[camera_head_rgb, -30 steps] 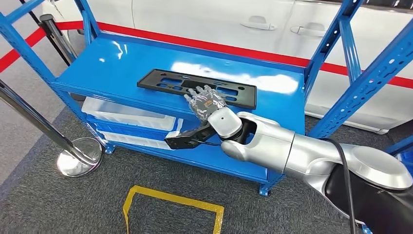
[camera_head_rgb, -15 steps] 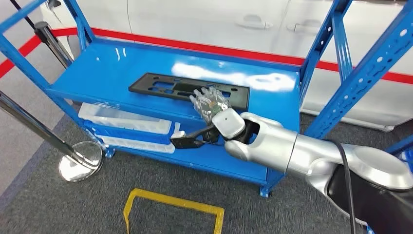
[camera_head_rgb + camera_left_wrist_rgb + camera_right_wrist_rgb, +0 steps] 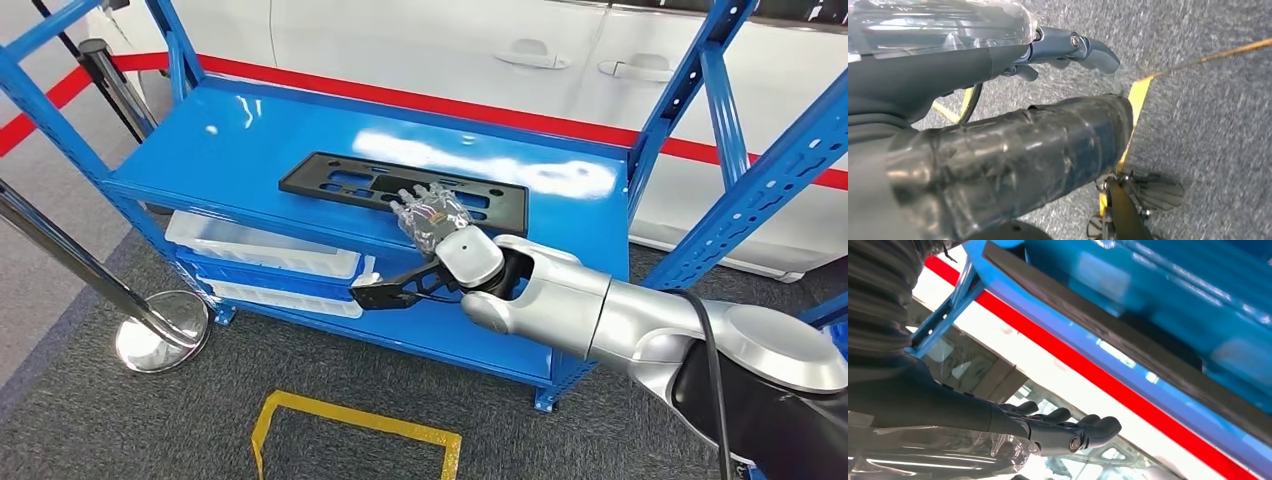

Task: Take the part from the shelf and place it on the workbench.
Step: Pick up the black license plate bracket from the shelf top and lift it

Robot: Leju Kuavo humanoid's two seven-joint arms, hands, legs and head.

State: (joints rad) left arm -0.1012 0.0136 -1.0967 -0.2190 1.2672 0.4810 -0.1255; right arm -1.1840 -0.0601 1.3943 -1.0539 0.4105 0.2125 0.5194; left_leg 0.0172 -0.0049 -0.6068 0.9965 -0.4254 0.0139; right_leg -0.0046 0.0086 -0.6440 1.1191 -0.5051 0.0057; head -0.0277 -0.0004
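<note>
Reaching over the part [image 3: 403,191] (long axis crosswise on shelf [image 3: 230,150]), right hand [image 3: 432,215] hovered, fingers spread, empty.

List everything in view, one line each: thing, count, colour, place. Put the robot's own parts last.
Flat part: one, black, lying on the shelf's top level near its front edge.
Shelf: one, blue, in front of the robot.
Bins: two, clear white, on the shelf's lower levels, left side.
Car: one, white, behind the shelf.
Barrier belt: one, red, between shelf and car.
Barrier posts: two, chrome, on the floor left of the shelf.
Tape outline: one, yellow, on the grey carpet in front of the shelf.
Right hand: one, grey, fingers spread over the part's front edge, holding nothing.
Left hand: one, grey, hanging over the carpet, holding nothing.
</note>
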